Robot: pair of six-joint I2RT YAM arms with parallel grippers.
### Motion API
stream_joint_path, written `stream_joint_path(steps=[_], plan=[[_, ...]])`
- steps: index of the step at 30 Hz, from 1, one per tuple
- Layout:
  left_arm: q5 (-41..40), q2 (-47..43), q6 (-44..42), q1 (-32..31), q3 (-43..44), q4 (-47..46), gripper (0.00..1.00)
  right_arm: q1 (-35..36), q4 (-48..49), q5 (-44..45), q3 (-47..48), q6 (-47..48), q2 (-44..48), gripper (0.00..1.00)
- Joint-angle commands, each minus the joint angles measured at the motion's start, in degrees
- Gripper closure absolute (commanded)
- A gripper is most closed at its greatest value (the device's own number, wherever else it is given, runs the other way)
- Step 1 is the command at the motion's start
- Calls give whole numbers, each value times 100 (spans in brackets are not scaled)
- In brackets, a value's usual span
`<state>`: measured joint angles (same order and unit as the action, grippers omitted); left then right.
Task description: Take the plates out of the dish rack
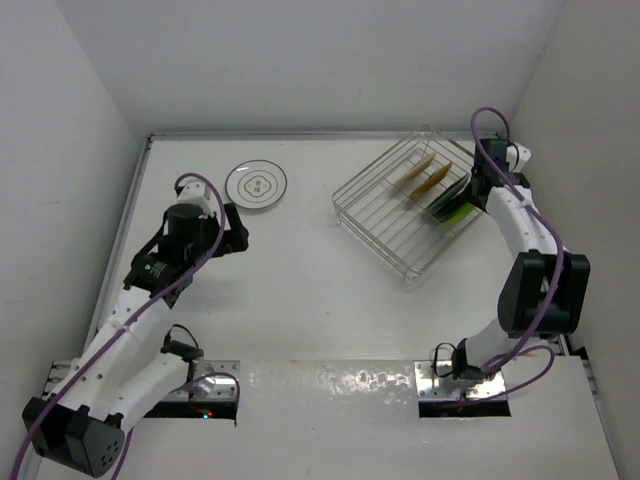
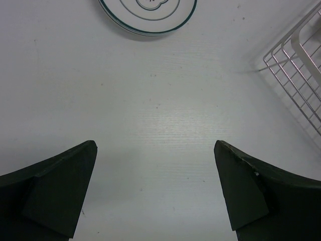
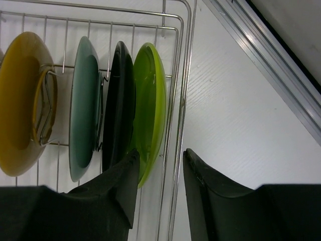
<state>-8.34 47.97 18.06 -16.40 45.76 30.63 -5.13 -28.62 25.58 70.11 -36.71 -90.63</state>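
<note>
A: Where is the right gripper at this moment?

B: At the outer side of the rack. Its fingers are partly apart and clamp nothing that I can see. The green plate stands on edge just ahead of it, last in the row, with its lower rim in the gap between the fingers

A: Anything else in that gap?

B: The rack's side wire, by the look of the wrist view. The inner finger lies across the foot of the green plate and the black plate behind it, though I cannot tell if it touches either. The outer finger is outside the rack

A: So closing here is risky?

B: I think so, since it may pinch wire and plate together. Better to shift inward until only the green rim sits between the pads, slip the inner finger between green and black, grip firmly, then lift straight along the slot. Glossy plates slip easily

A: And beyond those two?

B: A teal plate and a mustard plate, both upright

A: The left gripper?

B: Wide open, empty, above the bare table. A white plate lies flat just ahead of it
</note>
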Motion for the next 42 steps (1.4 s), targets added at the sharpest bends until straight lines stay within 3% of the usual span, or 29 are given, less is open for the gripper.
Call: stream_joint_path(steps=[1, 6, 7, 11, 15, 23, 32, 37, 42], plan=[[34, -33, -93, 6, 162, -207, 0, -15, 120, 219, 258, -135, -121, 61], [43, -15, -93, 14, 153, -207, 0, -15, 6, 219, 460, -249, -560, 69], [43, -7, -93, 6, 153, -207, 0, -15, -3, 228, 495, -266, -587, 74], [34, 46, -93, 6, 153, -198, 0, -15, -99, 350, 574, -495, -561, 79], [25, 46, -93, 6, 162, -189, 0, -15, -257, 500, 706, -688, -482, 91], [16, 125, -110, 6, 197, -189, 0, -6, -626, 693, 1154, -794, -192, 92], [324, 240, -75, 14, 381, -216, 0, -6, -1892, 1308, 2472, -355, -122, 100], [1147, 406, 144, 14, 767, -382, 0, -6, -1973, 1187, 2877, -13, 185, 100], [3114, 828, 899, 6, 1180, -1495, 0, 178, -1796, -543, 3000, 602, 414, 100]])
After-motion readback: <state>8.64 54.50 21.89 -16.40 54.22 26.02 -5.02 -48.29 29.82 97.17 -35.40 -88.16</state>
